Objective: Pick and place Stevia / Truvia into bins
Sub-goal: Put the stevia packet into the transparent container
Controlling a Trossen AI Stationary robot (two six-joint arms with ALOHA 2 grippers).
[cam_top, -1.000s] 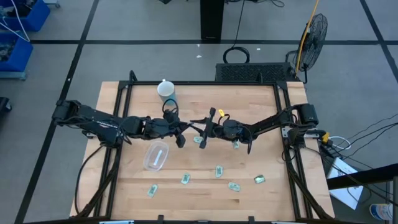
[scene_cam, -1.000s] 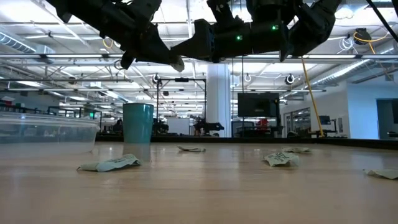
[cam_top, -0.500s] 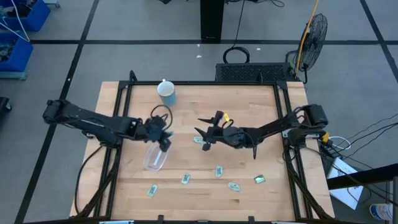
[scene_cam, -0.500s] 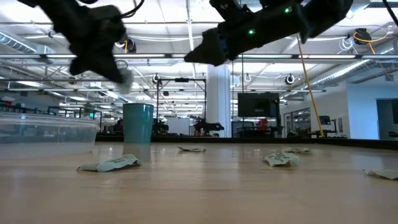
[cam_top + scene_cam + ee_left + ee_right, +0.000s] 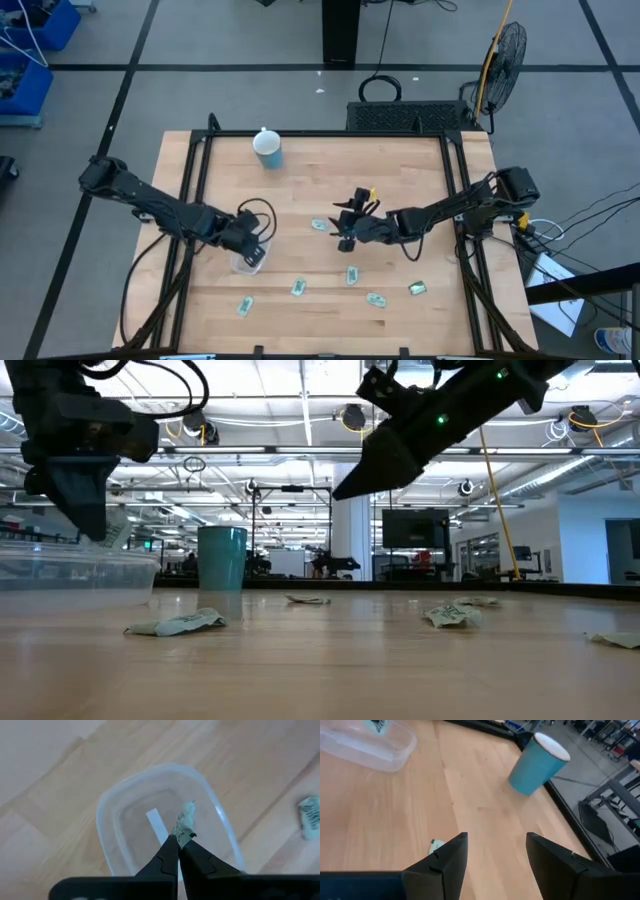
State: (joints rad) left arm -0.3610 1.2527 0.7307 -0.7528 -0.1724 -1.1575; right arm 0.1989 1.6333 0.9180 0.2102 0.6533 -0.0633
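Left tool (image 5: 179,841) is hovering over the clear bin (image 5: 112,805), pinching one Stevia packet (image 5: 184,822) at its edge. Right tool (image 5: 495,850) is hanging spread open, empty, mid-worktop (image 5: 400,170). Risk: the thin packet sticking to a finger or fluttering past the rim on release.

Worktop (image 5: 400,170): pale wood, butcher-block strips, smooth satin finish. Tub (image 5: 112,820) on worktop: clear glossy plastic, see-through. Packet (image 5: 183,824) above tub: crinkled matt paper, pinched in left claw (image 5: 178,839), matt black plastic fingers. Cup (image 5: 535,765) beyond tub: matt blue-green, white inside.
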